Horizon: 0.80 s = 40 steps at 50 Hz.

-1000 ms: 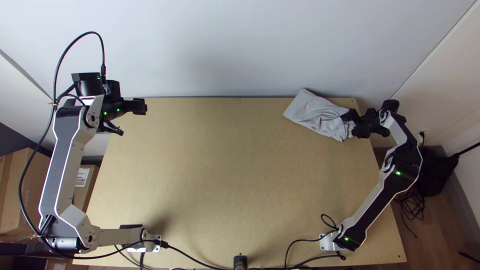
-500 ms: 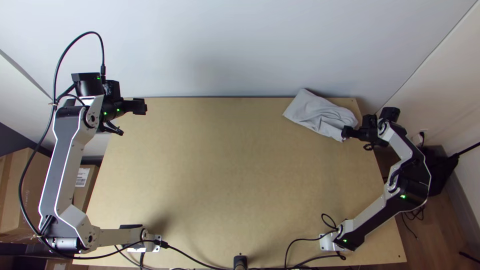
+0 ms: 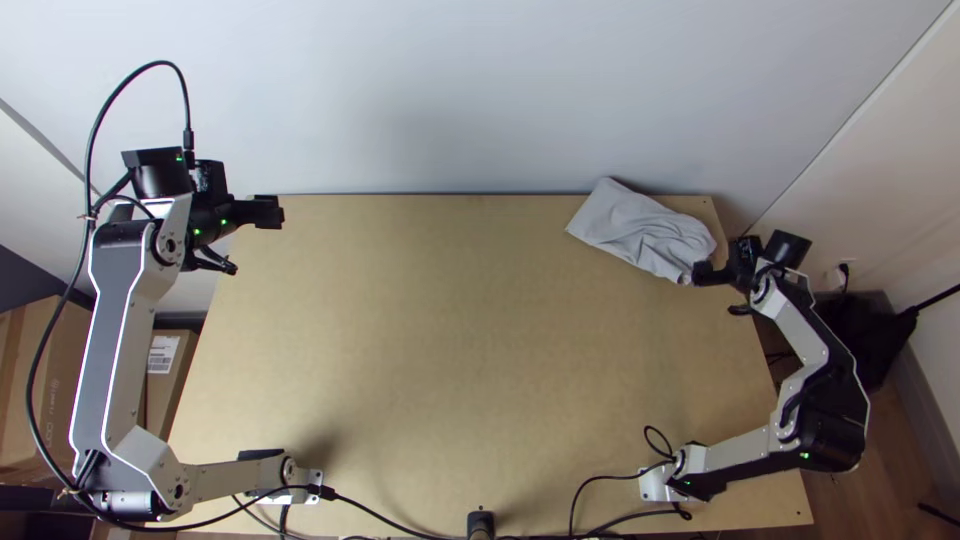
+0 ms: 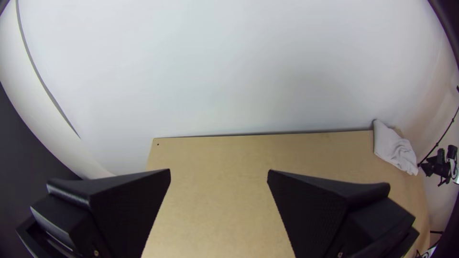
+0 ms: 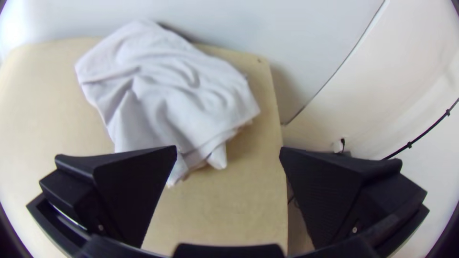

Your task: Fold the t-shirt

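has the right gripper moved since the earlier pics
Yes; in the top view, the right gripper has shifted away from the far edge of the table.

We record silver-grey, angular plate links on the left arm [image 3: 106, 335] and right arm [image 3: 800, 333], with rounded black joint housings [image 3: 836, 440]. We note small green indicator lights [image 3: 225, 222], a long, looping black cable [image 3: 31, 370] on the left arm, and flat white base plates [image 3: 652, 486]. The black left gripper [image 3: 281, 212] and black right gripper [image 3: 697, 273] carry broad, wedge-shaped fingers [image 5: 136, 191] and small screws [image 5: 355, 230].
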Each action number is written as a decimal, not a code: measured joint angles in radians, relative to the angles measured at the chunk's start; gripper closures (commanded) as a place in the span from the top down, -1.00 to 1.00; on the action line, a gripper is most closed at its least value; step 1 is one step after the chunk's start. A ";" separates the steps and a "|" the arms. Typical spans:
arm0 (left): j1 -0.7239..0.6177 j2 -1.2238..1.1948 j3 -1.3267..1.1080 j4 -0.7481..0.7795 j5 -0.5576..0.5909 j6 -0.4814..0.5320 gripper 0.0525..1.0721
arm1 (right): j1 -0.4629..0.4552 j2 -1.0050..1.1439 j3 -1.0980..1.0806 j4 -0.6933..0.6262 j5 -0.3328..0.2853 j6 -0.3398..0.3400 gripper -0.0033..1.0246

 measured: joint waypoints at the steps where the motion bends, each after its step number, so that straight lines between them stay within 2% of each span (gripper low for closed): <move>1: 0.000 -0.002 0.000 0.000 0.000 0.000 0.92 | 0.009 -0.010 0.008 0.002 0.000 0.010 0.93; 13: 0.002 -0.017 0.000 -0.002 0.000 0.000 0.92 | 0.124 -0.010 0.102 0.028 0.003 0.105 0.93; 21: 0.012 -0.032 -0.004 -0.002 0.000 0.000 0.92 | 0.148 0.106 0.142 0.012 0.003 0.144 0.93; 31: 0.052 -0.048 -0.010 -0.002 0.001 0.000 0.92 | 0.135 0.216 0.142 -0.094 0.004 0.148 0.93; 40: 0.059 -0.053 -0.020 -0.002 0.001 -0.001 0.92 | 0.073 0.210 0.113 -0.143 0.003 0.098 0.93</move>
